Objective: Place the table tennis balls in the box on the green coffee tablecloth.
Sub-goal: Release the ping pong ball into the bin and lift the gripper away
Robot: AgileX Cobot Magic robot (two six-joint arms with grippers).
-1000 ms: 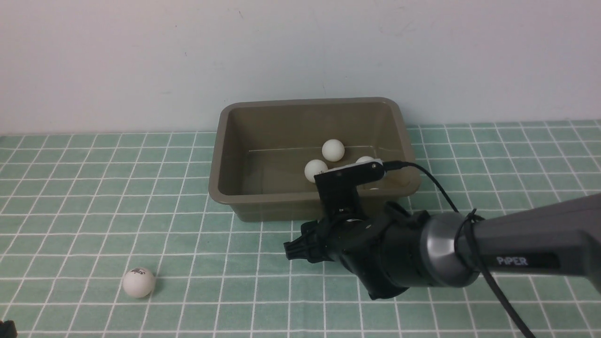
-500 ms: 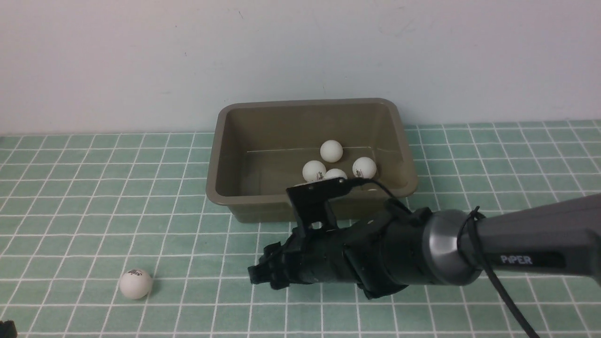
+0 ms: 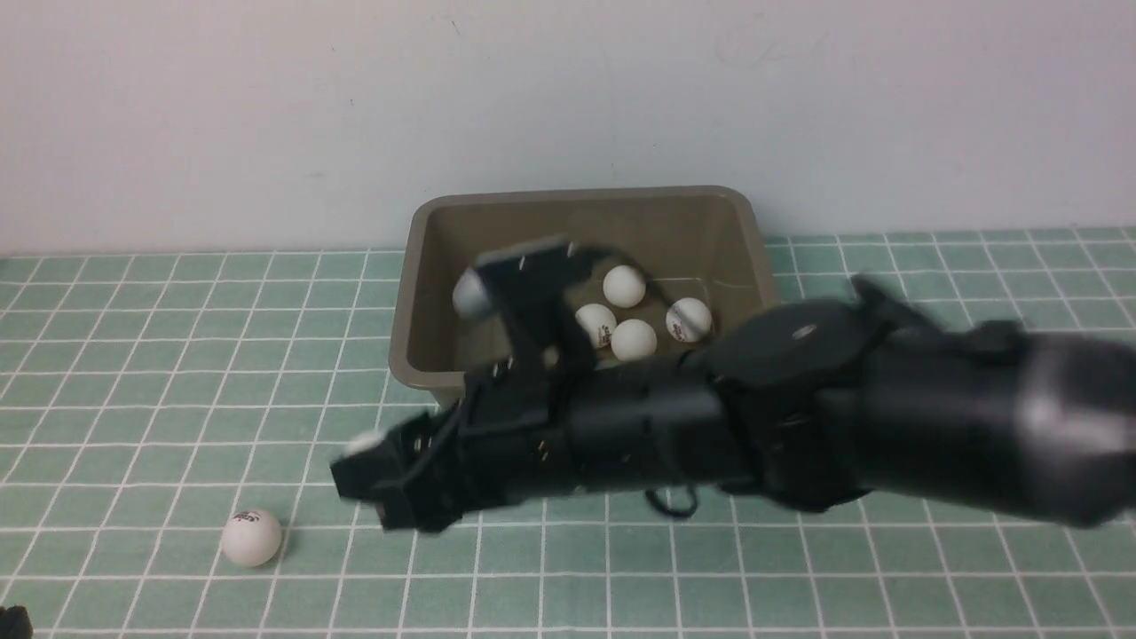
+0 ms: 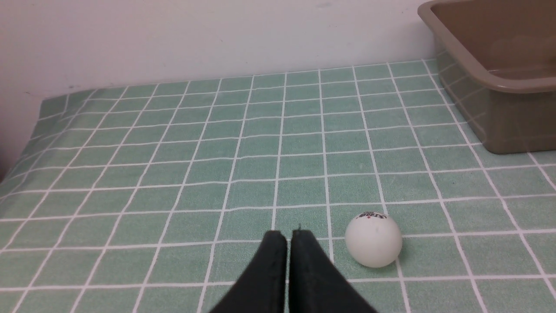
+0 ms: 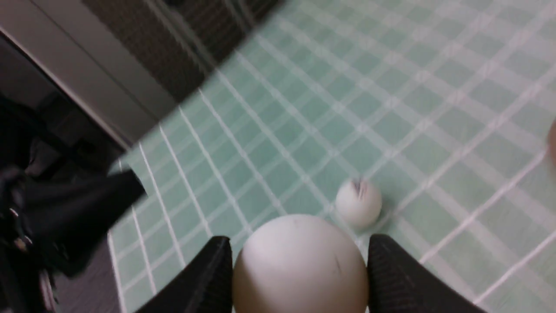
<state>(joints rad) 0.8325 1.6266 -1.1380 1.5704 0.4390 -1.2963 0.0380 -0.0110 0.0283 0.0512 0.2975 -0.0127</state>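
Observation:
The olive-brown box [image 3: 410, 266] stands on the green tablecloth [image 3: 177, 355] by the wall, with several table tennis balls [image 3: 634, 339] clustered inside. One ball with a logo [image 3: 252, 537] lies loose at the front left; it also shows in the left wrist view [image 4: 373, 239] and the right wrist view [image 5: 359, 204]. My right gripper [image 3: 364, 470] is shut on another ball [image 5: 299, 265], above the cloth, right of the loose ball. My left gripper [image 4: 289, 237] is shut and empty, well to the left of the loose ball.
The box's corner [image 4: 491, 78] shows far from the left gripper. The cloth's left edge [image 4: 26, 143] drops off beside the wall. The right arm [image 3: 887, 426] stretches across in front of the box. The pale wall [image 3: 568, 106] rises behind.
My right arm has swung left, from in front of the box towards the loose ball, and now shows blurred. A ball now shows in my right gripper.

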